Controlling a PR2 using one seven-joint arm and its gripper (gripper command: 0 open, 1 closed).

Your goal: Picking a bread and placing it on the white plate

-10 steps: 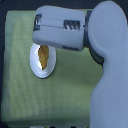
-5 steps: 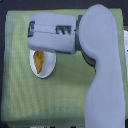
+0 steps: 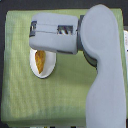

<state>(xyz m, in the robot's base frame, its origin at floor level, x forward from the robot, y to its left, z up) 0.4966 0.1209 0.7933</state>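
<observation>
A light green cloth [image 3: 30, 95] is covering the table, with dark floor showing along the top edge. The bread [image 3: 40, 60] is held by the gripper just over the white plate [image 3: 46, 73]. The gripper [image 3: 34, 34] is hanging over the plate's upper rim; its jaws are closed on the bread.

The bread [image 3: 40, 61] is golden-orange with darker brown streaks along its length. The white plate [image 3: 48, 71] is plain glossy white. The table [image 3: 30, 100] wears a light green cloth with a fine woven texture. The robot arm [image 3: 102, 60] is pale grey-blue with dark slots.
</observation>
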